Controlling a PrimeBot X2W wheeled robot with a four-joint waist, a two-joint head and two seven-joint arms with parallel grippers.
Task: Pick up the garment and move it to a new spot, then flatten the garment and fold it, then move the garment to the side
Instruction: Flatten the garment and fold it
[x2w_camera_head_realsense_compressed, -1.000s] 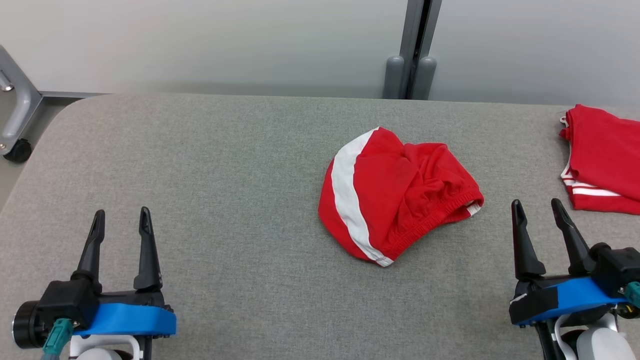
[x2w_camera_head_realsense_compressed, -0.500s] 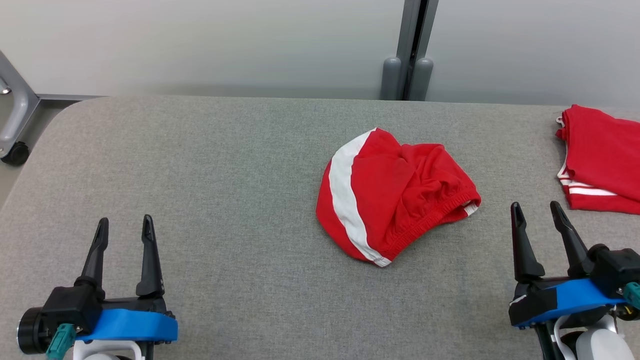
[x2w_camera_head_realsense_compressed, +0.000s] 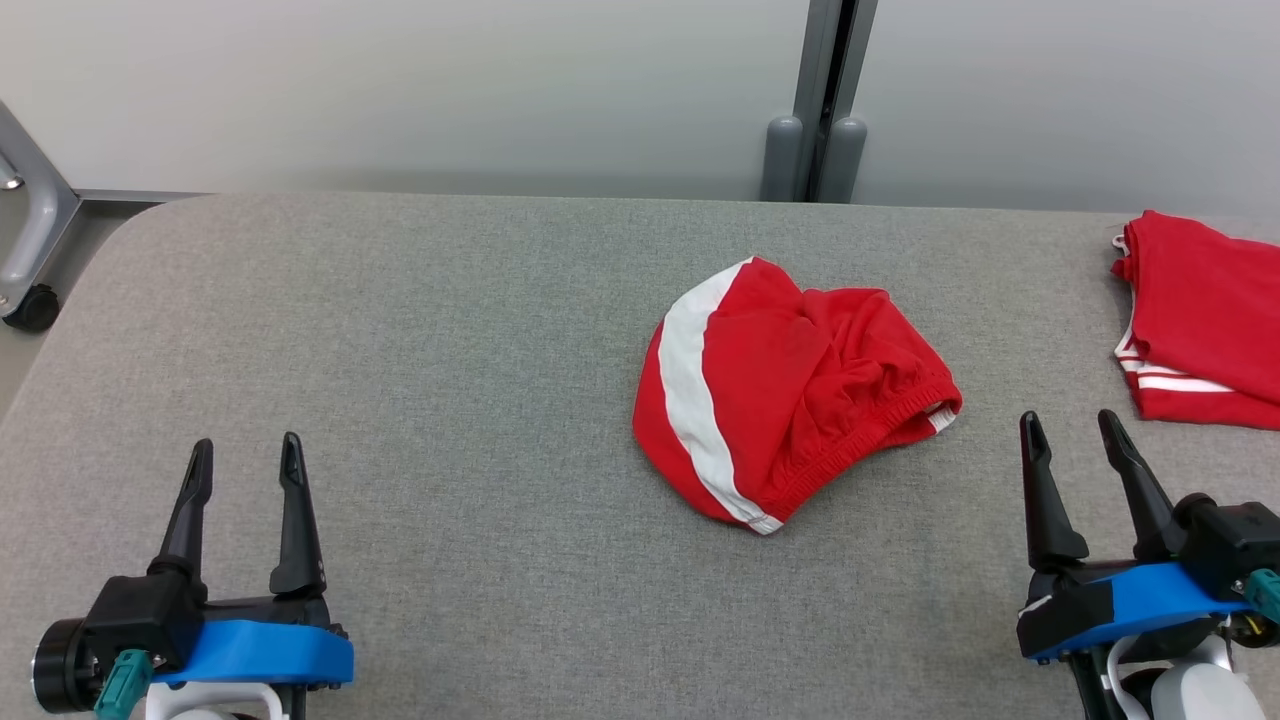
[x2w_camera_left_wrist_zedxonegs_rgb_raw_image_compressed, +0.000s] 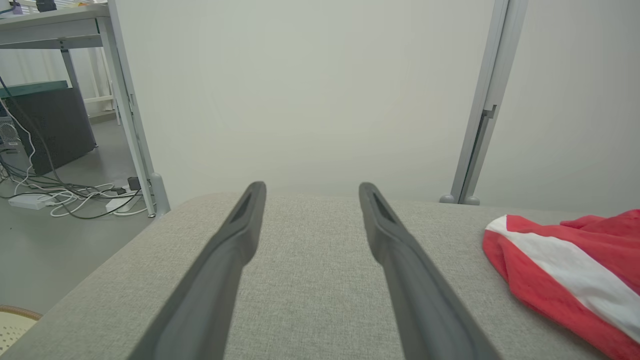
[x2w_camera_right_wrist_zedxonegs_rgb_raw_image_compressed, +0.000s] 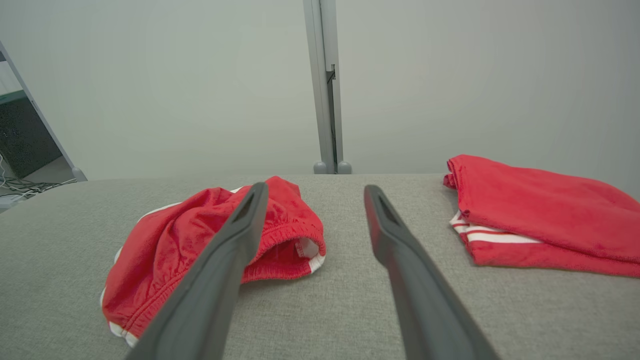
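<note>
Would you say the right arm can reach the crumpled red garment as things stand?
Probably yes: the right gripper has open jaws, only bare table lies between it and the crumpled garment, and the folded garment sits on its other side.

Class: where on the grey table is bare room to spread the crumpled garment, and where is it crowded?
Free: the left half of the table, bordered by the left gripper and the crumpled garment. Crowded: the right end, where the folded garment lies beyond the right gripper.

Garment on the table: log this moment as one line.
stage: before pickup | garment: crumpled, untouched | left end effector: open, empty | right end effector: open, empty
</note>
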